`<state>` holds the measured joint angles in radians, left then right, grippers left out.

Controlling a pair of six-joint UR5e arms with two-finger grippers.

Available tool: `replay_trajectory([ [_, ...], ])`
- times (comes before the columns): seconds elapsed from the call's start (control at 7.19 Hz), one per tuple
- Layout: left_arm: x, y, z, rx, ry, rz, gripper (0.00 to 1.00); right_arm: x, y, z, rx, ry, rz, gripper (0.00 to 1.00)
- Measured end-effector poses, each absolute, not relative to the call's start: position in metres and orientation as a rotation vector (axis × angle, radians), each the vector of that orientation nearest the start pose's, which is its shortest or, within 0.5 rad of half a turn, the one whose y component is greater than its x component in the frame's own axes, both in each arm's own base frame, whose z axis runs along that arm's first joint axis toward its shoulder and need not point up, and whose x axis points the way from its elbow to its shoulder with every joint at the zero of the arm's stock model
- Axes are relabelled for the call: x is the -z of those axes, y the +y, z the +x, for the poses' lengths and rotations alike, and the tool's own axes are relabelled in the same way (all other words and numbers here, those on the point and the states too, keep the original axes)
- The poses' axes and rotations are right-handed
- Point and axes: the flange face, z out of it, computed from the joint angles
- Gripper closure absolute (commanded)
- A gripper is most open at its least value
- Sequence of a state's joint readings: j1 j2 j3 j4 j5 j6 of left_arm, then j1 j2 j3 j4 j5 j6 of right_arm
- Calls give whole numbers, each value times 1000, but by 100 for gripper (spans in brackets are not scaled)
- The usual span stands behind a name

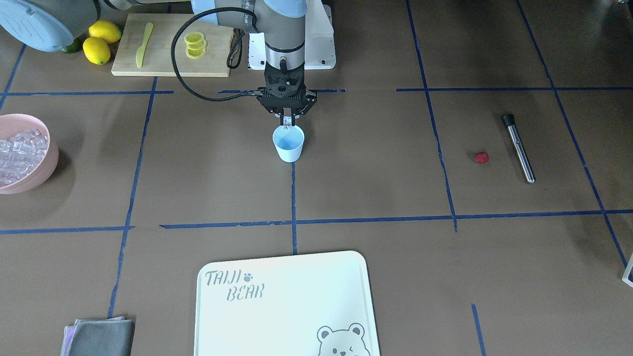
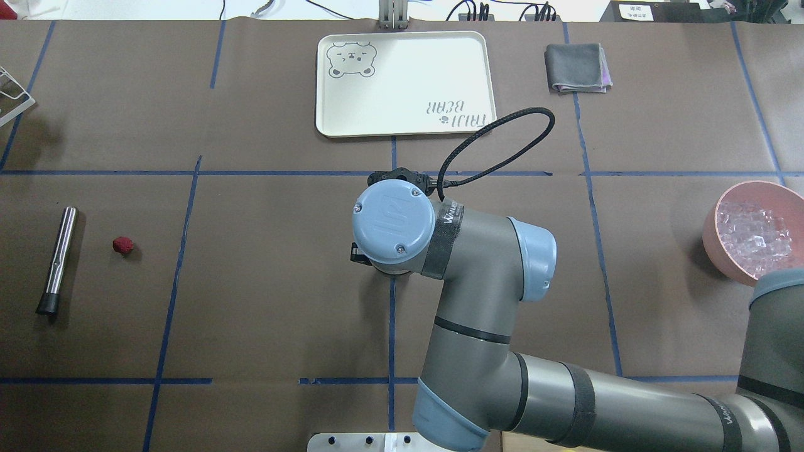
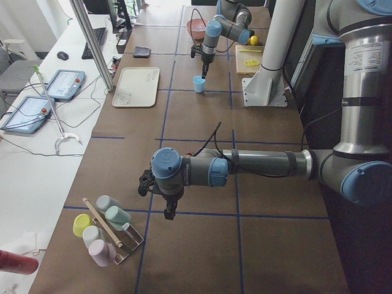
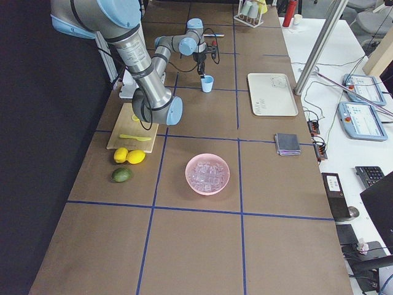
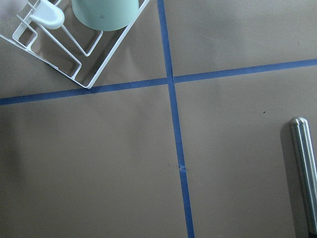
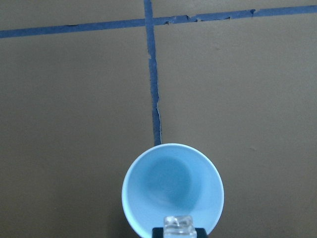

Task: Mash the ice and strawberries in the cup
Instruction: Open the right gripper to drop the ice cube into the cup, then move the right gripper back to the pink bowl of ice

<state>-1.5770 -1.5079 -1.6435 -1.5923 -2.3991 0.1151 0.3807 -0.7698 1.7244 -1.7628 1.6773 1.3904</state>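
Right wrist-mounted view puts one ice cube point(image 6: 179, 224) just above the mid-table cup point(image 6: 172, 184), at its robot-side rim, pinched in our right gripper point(image 1: 288, 121). We'd release straight down. We cannot tell our left gripper point(image 3: 166, 214) state.

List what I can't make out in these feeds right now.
Small pale-blue plastic cup: hidden in the overhead view beneath the right arm's wrist.
Left gripper: shows only in the exterior left view; whether its jaws are open or shut cannot be told.
Right gripper: jaws cut off by the right wrist view's bottom edge; only the fingertips and the small clear ice cube it grips show.
Wide pink bowl: cut by the front view's left edge.
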Motion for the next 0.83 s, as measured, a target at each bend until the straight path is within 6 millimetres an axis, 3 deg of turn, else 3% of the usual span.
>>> replay_trajectory([
  [0.28, -648, -466, -63, -115, 826, 78, 0, -139, -364, -579, -154, -763, 115, 17],
  [0.56, -650, -463, -63, -113, 827, 72, 0, -139, -366, -578, -156, -764, 115, 1],
  [0.83, -651, -463, -62, -113, 828, 70, 0, -142, -380, -560, -148, -773, 98, 1],
])
